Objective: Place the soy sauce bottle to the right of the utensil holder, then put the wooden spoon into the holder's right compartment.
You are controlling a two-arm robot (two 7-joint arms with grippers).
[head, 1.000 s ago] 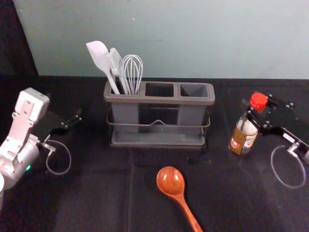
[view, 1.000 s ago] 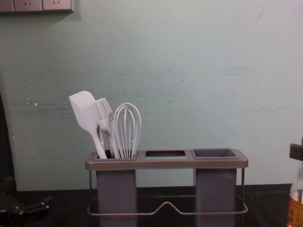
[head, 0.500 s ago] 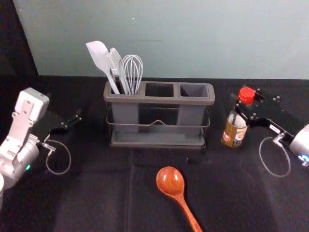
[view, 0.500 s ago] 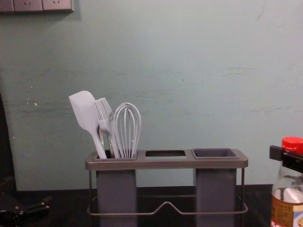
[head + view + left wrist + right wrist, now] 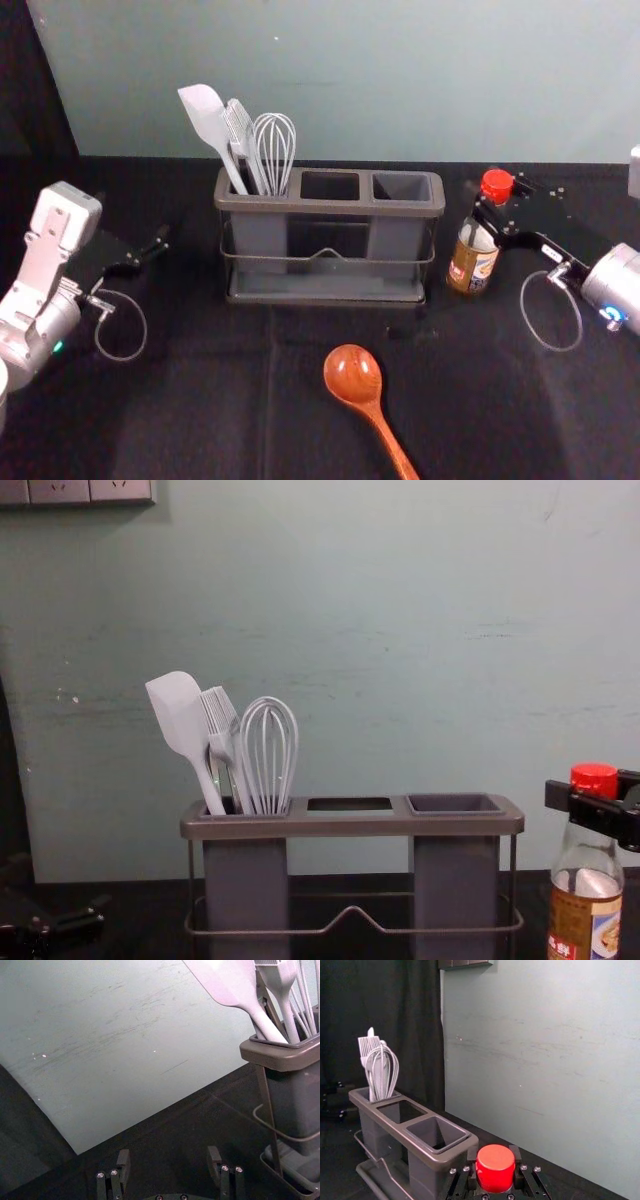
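Since the earlier head views, the right gripper (image 5: 495, 208) and the clear glass soy sauce bottle with a red cap and brown printed label (image 5: 470, 268) have moved together toward the holder, shifting left across the view, while the spoon and holder have stayed where they were. That gripper reaches in from the right and grasps the bottle by its neck, one finger on either side; in the right wrist view the red cap sits right between the fingertips, with the body hanging below them. The bottle stands roughly upright, just to the right of the grey plastic utensil holder with a wire rail (image 5: 300, 207), with a gap between the two. Its base is hard to judge against the dark cloth, so I can't say for certain whether it touches down. The reddish-brown glossy wooden spoon (image 5: 353, 373) lies in front of the holder, bowl toward it and handle toward the robot, well apart from both grippers. The holder's left compartment carries a white spatula (image 5: 205, 115), a white brush (image 5: 240, 130) and a wire whisk (image 5: 274, 150). The left gripper (image 5: 150, 250) is parked left of the holder, its fingers spread with nothing between them.
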